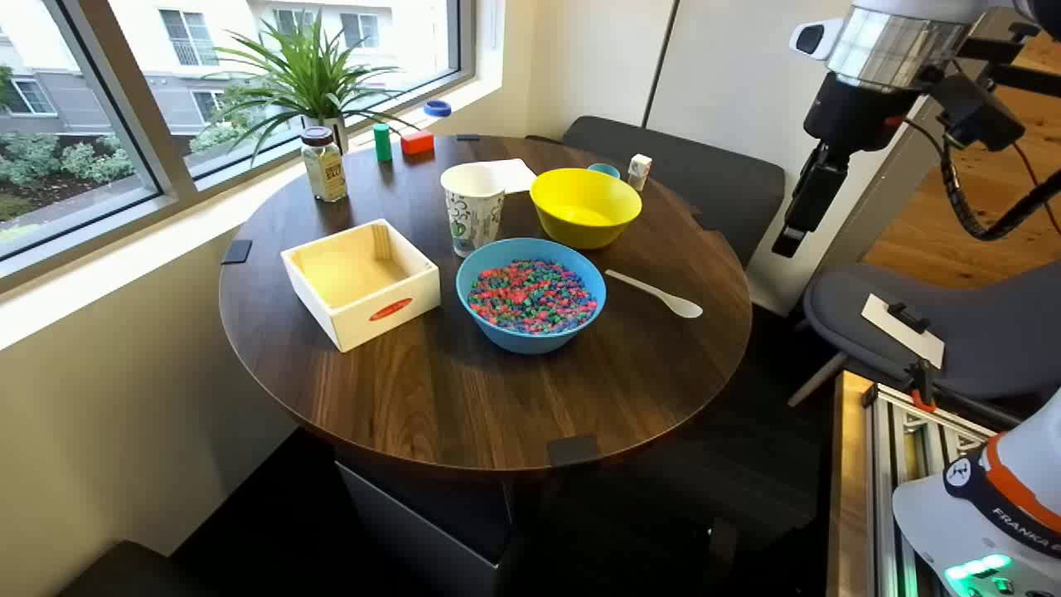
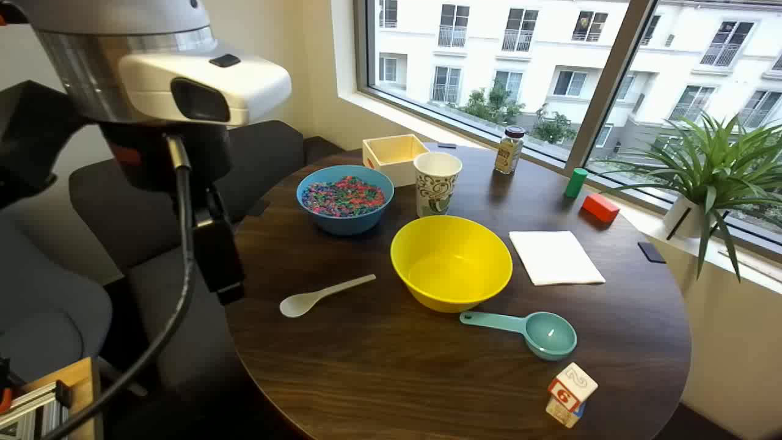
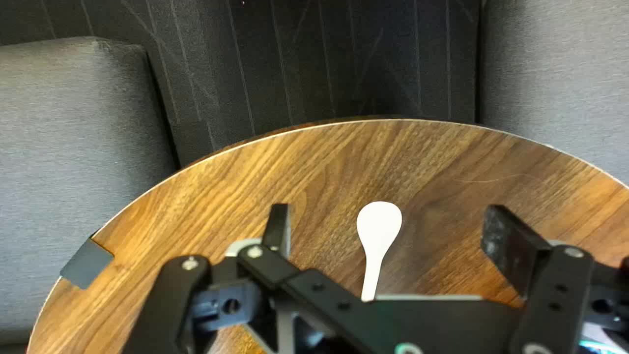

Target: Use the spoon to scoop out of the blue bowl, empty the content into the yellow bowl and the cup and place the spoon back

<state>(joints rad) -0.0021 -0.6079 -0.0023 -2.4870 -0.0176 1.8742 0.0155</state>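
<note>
Nearest the wrist camera, the fingers point(image 3: 511, 248) stand wide apart and hold nothing. Well below them, seen through their gap, the spoon point(image 3: 378, 223) lies flat on the bench point(image 1: 464, 406); its bowl end is in plain sight, the tail of its handle hidden in that view. Past the handle, farther from the fingers, stand the blue bowl point(image 1: 530, 343) and the yellow bowl point(image 1: 584, 228); the cup point(image 1: 474, 217) is more distant than either.

Step in hand, as judged: taking up the spoon. Sound practice is to bring the fingers over the slim handle, not the broad bowl end, turn them slightly to close square across it, and descend until the tips nearly reach the wood. Noted risk: the handle looks thin and low, so a pinch set too high may miss it and one too low may press on the surface.

The bench is round, dark-grained wood with a pale edge line; a grey tab point(image 3: 87, 264) sits at its rim. Beyond that edge is grey seating point(image 3: 73, 162). Across the bench from the fingers are a window point(image 2: 519, 55) and a potted plant point(image 2: 712, 174).
</note>
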